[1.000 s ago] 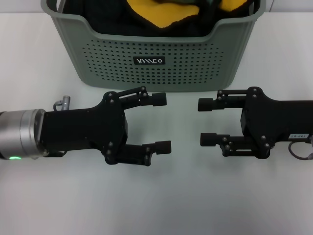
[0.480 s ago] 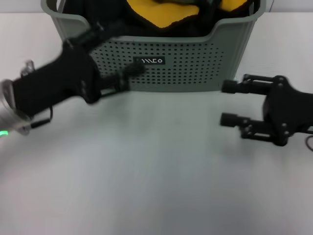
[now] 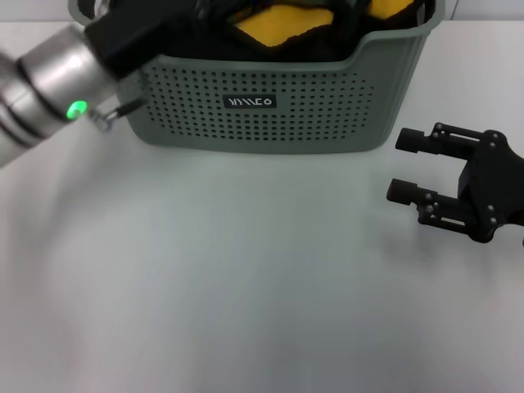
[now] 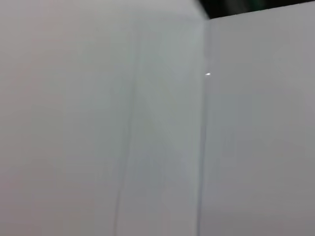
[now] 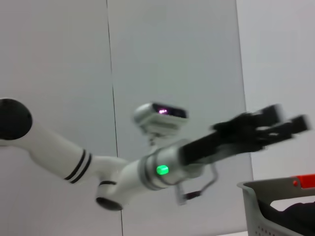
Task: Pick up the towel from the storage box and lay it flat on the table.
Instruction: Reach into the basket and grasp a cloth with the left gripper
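Note:
The storage box (image 3: 270, 102) stands at the far middle of the white table (image 3: 246, 278). Yellow cloths (image 3: 282, 20) lie in it on dark cloth (image 3: 332, 45); I cannot tell if that dark cloth is the towel, as no trim or label shows. My left arm (image 3: 57, 74) reaches from the left over the box's left rim. In the right wrist view my left gripper (image 5: 288, 117) hangs above the box rim (image 5: 268, 189) with its fingers apart and empty. My right gripper (image 3: 401, 166) is open and empty, well above the table to the right of the box.
The left wrist view shows a white surface with seams and a dark patch at the top right. White wall panels stand behind the table in the right wrist view. Bare tabletop stretches in front of the box.
My left arm has swung up from the table in front of the box to over its left rim. My right gripper has drawn back to the right, still open.

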{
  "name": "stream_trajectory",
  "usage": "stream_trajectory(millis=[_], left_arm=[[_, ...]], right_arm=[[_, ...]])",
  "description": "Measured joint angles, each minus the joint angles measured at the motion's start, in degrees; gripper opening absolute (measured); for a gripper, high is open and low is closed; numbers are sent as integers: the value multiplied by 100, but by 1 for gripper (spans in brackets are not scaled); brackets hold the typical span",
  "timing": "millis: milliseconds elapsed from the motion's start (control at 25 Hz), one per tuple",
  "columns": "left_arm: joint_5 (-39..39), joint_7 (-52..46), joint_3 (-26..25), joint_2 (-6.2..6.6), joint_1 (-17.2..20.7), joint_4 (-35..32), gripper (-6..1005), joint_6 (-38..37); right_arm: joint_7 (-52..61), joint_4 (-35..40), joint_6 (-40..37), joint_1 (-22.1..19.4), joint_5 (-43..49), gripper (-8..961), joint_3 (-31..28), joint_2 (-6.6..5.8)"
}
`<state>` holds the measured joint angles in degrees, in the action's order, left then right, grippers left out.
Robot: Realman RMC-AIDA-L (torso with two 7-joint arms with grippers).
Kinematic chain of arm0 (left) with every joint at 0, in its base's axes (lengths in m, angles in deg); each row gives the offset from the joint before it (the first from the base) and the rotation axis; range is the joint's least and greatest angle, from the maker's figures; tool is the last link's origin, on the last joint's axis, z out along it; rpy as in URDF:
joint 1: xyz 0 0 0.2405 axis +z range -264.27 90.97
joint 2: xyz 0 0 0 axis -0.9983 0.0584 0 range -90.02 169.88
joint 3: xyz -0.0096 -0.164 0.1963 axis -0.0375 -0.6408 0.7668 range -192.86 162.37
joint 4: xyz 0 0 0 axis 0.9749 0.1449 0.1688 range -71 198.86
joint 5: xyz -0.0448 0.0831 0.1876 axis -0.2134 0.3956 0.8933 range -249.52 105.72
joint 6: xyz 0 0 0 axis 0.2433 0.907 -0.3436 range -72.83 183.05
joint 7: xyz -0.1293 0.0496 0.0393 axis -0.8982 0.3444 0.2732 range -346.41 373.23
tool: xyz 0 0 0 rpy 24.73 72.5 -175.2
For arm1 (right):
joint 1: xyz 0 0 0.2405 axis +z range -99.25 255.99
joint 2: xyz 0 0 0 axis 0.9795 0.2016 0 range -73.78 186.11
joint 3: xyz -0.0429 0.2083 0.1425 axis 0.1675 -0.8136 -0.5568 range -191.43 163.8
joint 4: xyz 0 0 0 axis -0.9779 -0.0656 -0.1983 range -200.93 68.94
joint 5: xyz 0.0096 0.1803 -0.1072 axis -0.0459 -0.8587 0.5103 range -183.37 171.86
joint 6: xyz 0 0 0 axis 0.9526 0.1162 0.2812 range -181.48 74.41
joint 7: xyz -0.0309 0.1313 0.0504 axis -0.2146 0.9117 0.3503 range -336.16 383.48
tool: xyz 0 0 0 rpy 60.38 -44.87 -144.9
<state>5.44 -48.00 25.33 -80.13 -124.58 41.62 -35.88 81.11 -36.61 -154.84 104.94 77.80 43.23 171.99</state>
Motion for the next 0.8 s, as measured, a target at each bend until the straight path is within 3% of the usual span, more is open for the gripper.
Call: stream_trajectory(millis=[320, 560, 800], left_arm=[[-15, -1779, 79, 15, -635, -182, 802, 1887], [235, -3146, 1163, 40, -531, -1111, 753, 3372], [428, -3614, 1547, 39, -373, -1492, 753, 4327]], right_arm=[[-94, -53, -5, 15, 0, 629, 23, 19], [-156, -106, -81, 30, 0, 629, 38, 15], [-264, -116, -90, 35, -1, 628, 79, 17]])
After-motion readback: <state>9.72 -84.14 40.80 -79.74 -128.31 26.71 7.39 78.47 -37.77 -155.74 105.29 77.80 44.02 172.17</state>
